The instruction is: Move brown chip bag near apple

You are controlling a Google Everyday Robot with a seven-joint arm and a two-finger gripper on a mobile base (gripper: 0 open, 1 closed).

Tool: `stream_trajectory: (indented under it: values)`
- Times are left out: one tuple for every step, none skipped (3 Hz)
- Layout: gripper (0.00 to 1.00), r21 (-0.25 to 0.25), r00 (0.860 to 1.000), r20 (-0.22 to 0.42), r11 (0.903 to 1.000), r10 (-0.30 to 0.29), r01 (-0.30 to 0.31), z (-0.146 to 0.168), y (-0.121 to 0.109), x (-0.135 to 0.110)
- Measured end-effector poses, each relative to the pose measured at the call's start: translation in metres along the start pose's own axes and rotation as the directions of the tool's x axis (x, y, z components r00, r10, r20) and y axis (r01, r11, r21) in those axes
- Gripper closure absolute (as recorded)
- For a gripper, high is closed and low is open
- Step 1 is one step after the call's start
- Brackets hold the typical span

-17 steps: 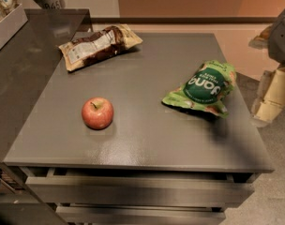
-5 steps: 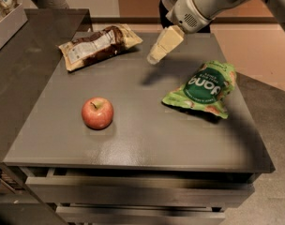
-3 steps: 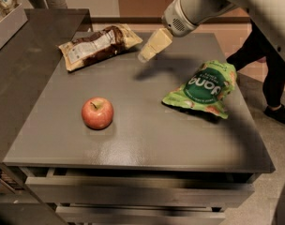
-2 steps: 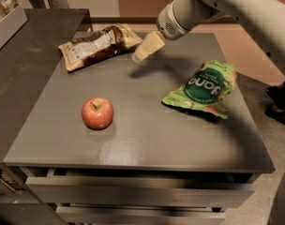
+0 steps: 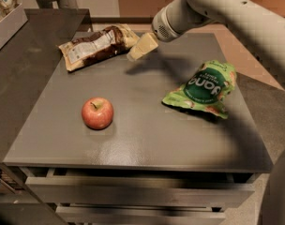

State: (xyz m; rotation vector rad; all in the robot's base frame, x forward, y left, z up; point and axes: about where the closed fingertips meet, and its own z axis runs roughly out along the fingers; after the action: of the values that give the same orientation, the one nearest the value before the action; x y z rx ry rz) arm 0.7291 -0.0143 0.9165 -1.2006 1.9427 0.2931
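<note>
The brown chip bag lies flat at the back left of the grey table, its white label panel facing up. The red apple stands at the front left, well apart from the bag. My gripper hangs above the table just right of the bag's right end, its cream fingers pointing down and left toward the bag. It holds nothing.
A green chip bag with a dark round logo lies at the right of the table. A darker counter adjoins the table on the left, with a box at its far corner. Drawers sit under the front edge.
My arm swung in from the right edge of the view, passed over the green bag and moved left toward the brown chip bag. The objects have not moved.
</note>
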Motion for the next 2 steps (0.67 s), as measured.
stream_trajectory:
  values:
    - [0.00,-0.006,0.999,0.025,0.9991,0.042,-0.042,0.031,-0.011,-0.007]
    - [0.00,-0.014,0.997,0.037,0.9976,0.068,-0.067,0.047,-0.017,-0.010]
